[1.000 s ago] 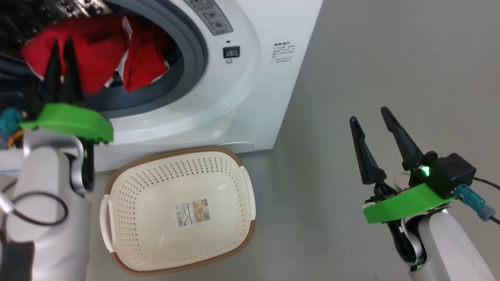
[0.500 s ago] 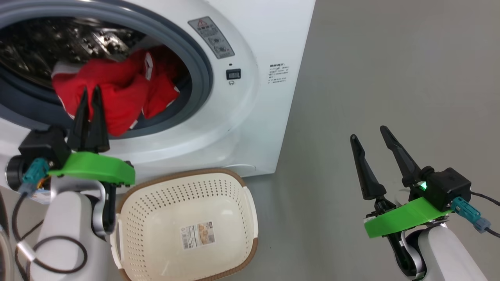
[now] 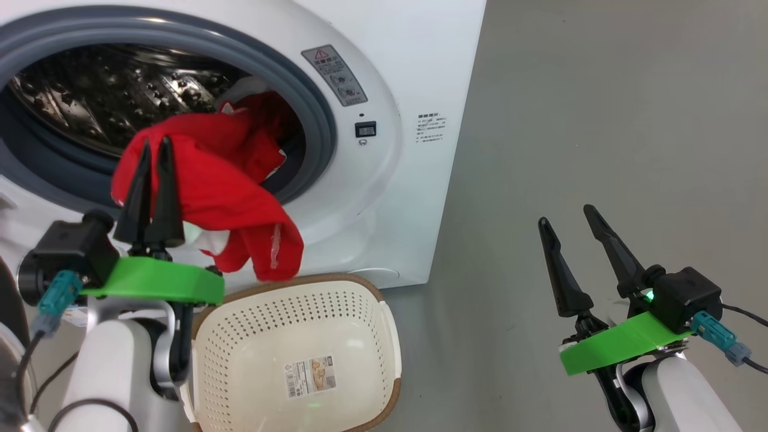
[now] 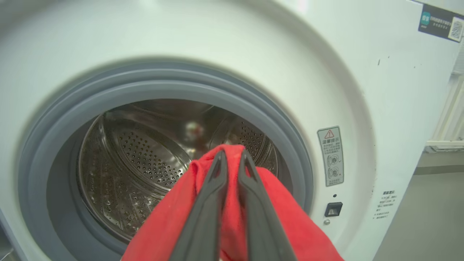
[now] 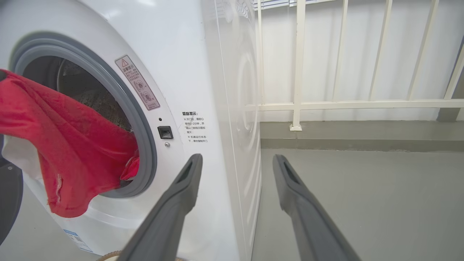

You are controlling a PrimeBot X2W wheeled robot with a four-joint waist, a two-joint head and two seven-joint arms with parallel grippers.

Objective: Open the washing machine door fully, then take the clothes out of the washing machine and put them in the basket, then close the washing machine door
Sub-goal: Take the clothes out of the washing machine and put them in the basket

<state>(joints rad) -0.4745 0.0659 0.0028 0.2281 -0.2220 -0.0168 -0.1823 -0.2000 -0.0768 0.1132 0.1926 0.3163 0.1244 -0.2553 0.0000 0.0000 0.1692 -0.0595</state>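
Observation:
The white washing machine (image 3: 384,54) stands with its drum (image 4: 145,152) exposed. My left gripper (image 3: 153,144) is shut on a red garment of the clothes (image 3: 228,186), pinched between the fingertips (image 4: 221,159). The garment trails out of the grey ring and hangs over the front, its lower end just above the far rim of the cream basket (image 3: 288,281). More red cloth (image 3: 264,120) lies at the drum's mouth. My right gripper (image 3: 566,215) is open and holds nothing, off to the right over the floor. A dark curved edge (image 5: 9,195) at the left looks like the open door's rim.
The basket sits on the grey floor (image 3: 600,120) right below the machine's front, beside my left forearm. A white railing (image 5: 297,65) and wall stand behind the machine on its right side. Bare floor stretches to the right of the machine.
The head camera has shifted. My left gripper has drawn back from the drum with the red garment, which now hangs outside the ring toward the basket. The right gripper has stayed open.

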